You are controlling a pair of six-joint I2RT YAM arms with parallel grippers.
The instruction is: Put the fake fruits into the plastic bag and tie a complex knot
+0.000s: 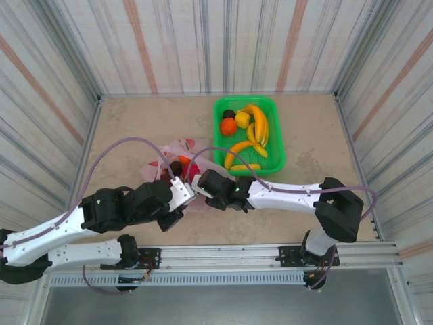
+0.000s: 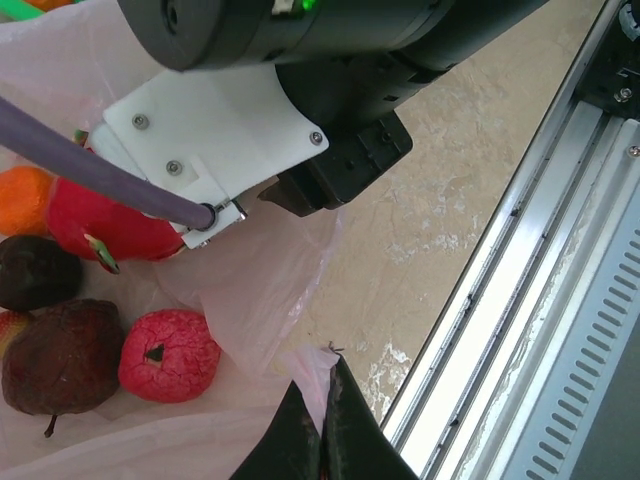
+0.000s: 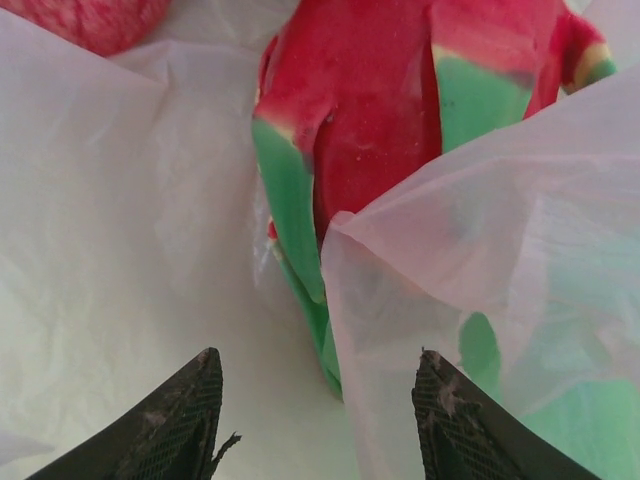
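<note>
The pink plastic bag (image 1: 181,147) lies open on the table left of the green basket. My left gripper (image 2: 326,385) is shut on a pinch of the bag's near edge (image 2: 310,362). Inside the bag lie a red fruit (image 2: 168,353), two dark purple ones (image 2: 62,352), an orange one (image 2: 20,198) and the pink dragon fruit (image 3: 370,130). My right gripper (image 3: 320,400) stands open over the bag's mouth. The dragon fruit rests just ahead of its fingertips, and a fold of bag film (image 3: 470,230) lies between them. Yellow bananas (image 1: 258,128) and an orange fruit (image 1: 228,126) stay in the basket.
The green mesh basket (image 1: 279,139) sits at the back right, close to the bag. Striped walls enclose the table on three sides. A metal rail (image 2: 520,280) runs along the near edge, right beside my left gripper. The right arm's wrist (image 2: 300,90) hangs over the bag.
</note>
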